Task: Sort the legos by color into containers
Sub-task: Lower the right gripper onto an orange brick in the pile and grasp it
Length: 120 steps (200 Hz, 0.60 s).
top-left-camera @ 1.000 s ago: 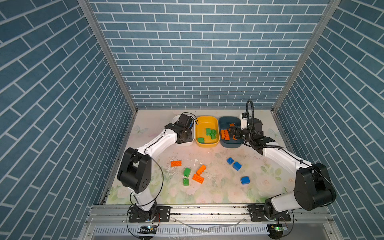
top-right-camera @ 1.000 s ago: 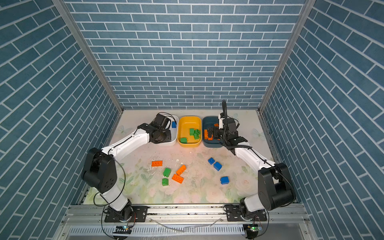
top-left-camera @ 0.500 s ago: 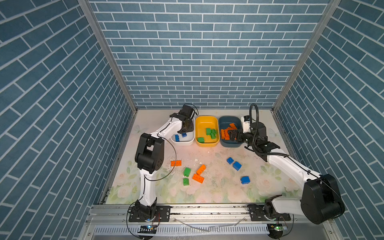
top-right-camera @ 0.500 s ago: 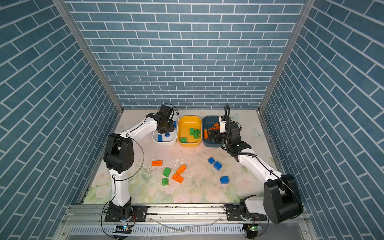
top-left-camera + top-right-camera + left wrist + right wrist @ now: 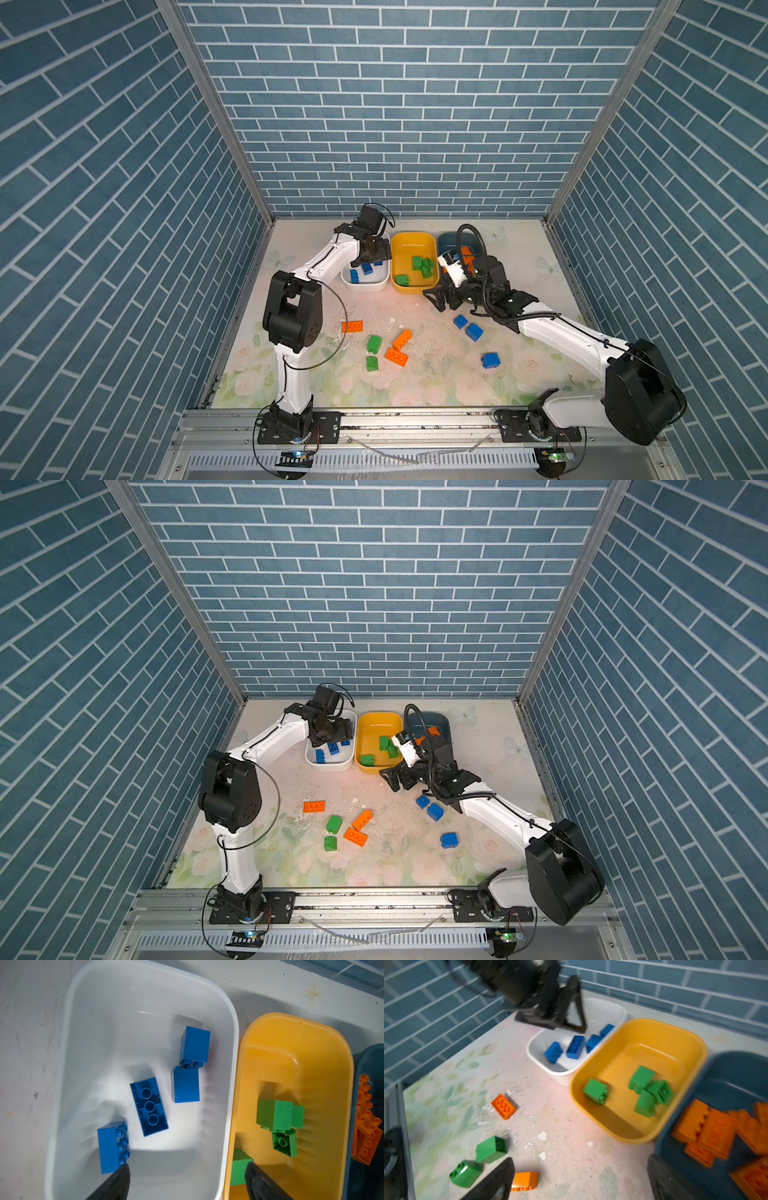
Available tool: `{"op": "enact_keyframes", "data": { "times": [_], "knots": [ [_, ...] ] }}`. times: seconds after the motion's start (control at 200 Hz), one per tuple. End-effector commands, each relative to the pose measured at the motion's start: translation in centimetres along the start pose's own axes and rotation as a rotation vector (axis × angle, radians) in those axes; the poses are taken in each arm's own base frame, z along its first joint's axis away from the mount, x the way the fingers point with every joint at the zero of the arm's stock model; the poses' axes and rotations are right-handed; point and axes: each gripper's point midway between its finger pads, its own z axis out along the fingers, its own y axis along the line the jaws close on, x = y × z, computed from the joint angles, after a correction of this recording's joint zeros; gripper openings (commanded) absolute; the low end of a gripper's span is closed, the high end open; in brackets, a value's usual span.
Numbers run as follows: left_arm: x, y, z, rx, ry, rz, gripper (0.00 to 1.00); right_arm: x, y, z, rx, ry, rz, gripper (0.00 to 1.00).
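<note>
Left tool over white tub, spread wide, holding nothing. Four blue legos lie in white tub. Right tool spread wide, empty, high over bench by yellow tub with green legos. Loose legos on bench.

Top views look down; close wrist views seemingly share containers.
</note>
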Motion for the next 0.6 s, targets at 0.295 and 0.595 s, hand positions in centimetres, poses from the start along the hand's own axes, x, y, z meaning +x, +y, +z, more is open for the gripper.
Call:
{"op": "enact_keyframes", "data": {
  "times": [0.295,0.595],
  "knots": [
    [1.5,5.0,-5.2,-0.029,-0.079,-0.092,0.99,8.0,8.4,3.9,-0.395,0.293,-0.534,0.94],
    [2.7,7.1,-5.5,-0.048,-0.077,-0.142,0.99,11.7,10.0,6.4,-0.492,0.464,-0.708,0.81]
  ]
}}
